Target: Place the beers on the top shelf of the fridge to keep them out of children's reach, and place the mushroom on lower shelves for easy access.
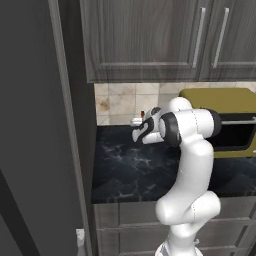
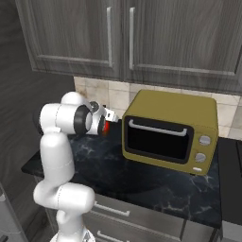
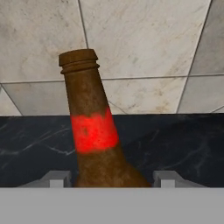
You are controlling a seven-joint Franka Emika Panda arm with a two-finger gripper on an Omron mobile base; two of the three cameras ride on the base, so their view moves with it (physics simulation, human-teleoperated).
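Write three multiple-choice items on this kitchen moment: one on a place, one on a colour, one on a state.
1. Where does the brown bottle stand?
A. on the dark counter
B. inside the oven
C. on the floor

2. What colour is the toaster oven?
A. white
B. olive yellow
C. blue

3. How do the jaws of the gripper stand?
A. apart, either side of the bottle's body
C. shut above its cap
B. shut on a cabinet handle

Key: 1 A, counter runs behind it; 2 B, the base views show it; 3 A, fingertips flank the bottle.
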